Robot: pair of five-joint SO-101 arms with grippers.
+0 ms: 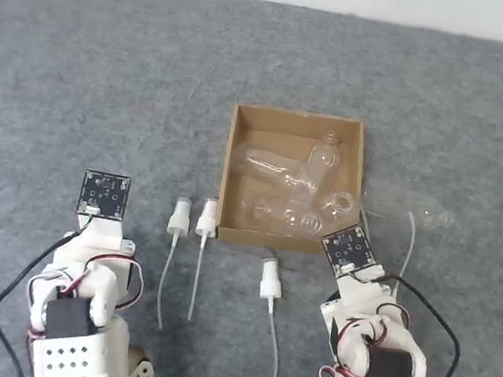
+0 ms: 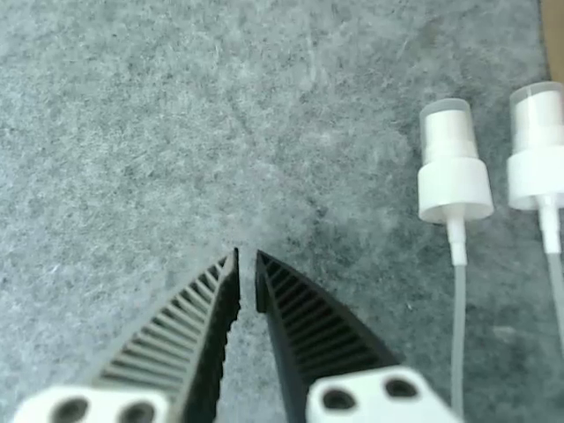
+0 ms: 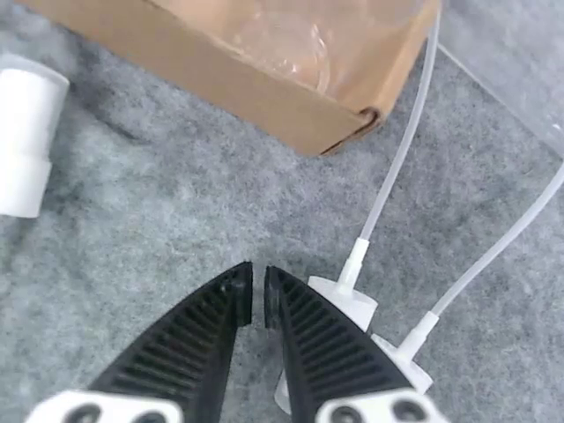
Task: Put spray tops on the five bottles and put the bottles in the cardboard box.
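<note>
Left gripper: jaws drawn together to a hairline gap, nothing between them, tips aimed at the bare grey mat. Right gripper: same state, jaws all but touching and empty. A near pair of spray tops lies just beside one of its jaws, with one dip tube running off past the box corner. A second pair of spray tops lies side by side at mid-frame in the high view, just left of the cardboard box. A fifth spray top lies below the box's front wall. All of them lie flat on the mat. Judgement: they are laid out as a pick-up row within reach. Clear bottles lie jumbled inside the box, at least two with open mouths; a lone bottle lies outside, right of the box. Judgement: no capping is done yet, and the boxed bottles need tops. Both arms sit folded at the bottom edge, one lower left and one lower right, wrists pitched down over the mat. This reads as a rest pose.
</note>
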